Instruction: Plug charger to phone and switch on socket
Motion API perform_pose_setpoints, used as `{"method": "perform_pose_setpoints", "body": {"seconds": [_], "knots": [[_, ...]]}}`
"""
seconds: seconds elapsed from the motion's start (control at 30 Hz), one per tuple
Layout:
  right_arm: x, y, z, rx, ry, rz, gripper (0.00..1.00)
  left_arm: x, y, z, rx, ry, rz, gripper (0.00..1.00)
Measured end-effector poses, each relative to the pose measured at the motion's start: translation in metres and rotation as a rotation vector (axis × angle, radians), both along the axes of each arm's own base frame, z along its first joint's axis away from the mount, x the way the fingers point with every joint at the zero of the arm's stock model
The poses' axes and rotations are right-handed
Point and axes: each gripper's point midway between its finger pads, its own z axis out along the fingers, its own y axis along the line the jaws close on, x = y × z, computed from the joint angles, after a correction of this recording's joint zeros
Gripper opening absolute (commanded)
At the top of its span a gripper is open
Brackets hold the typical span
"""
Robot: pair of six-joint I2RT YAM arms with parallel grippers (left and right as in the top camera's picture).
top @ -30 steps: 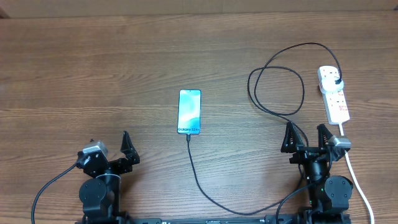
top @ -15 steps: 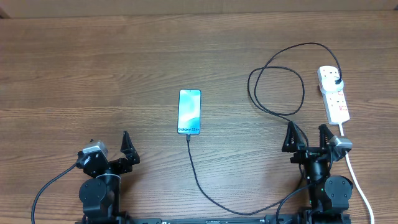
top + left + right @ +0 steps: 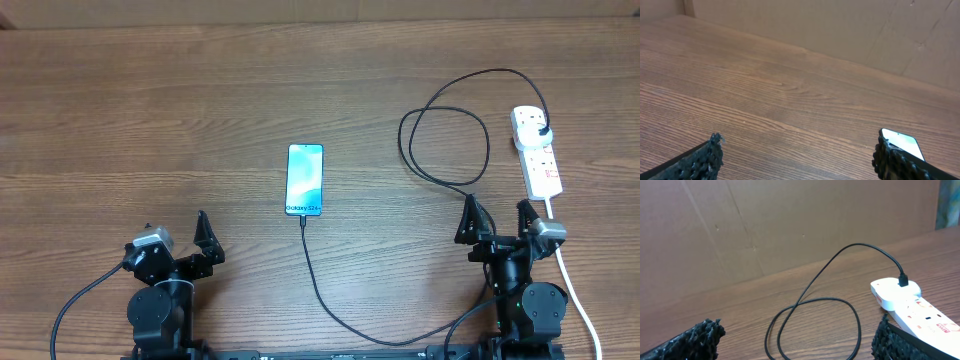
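Note:
The phone (image 3: 305,180) lies face up mid-table, its light blue screen lit; its corner shows in the left wrist view (image 3: 902,142). The black charger cable (image 3: 318,285) meets the phone's near end, runs along the front edge, loops (image 3: 815,325) and ends in a plug head (image 3: 541,130) seated in the white socket strip (image 3: 540,165), which also shows in the right wrist view (image 3: 912,305). My left gripper (image 3: 176,230) is open and empty at the front left. My right gripper (image 3: 494,212) is open and empty, just in front of the cable loop and beside the strip.
The strip's white cord (image 3: 578,295) runs down the right side past my right arm. A brown cardboard wall (image 3: 790,220) stands along the table's far edge. The cable crosses the front of the table between the two arm bases.
My right gripper has shifted slightly to the right. The phone, cable, strip and left gripper have not moved.

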Motion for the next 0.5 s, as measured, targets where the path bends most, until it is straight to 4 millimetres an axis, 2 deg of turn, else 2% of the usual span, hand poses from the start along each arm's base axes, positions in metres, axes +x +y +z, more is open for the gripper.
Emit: {"method": "perform_pose_setpoints", "body": {"seconds": [0.5], "knots": [[0.0, 0.0, -0.0002, -0.012, 0.001, 0.0, 1.0, 0.0, 0.0, -0.0002, 0.0, 0.0, 0.0, 0.99]]}}
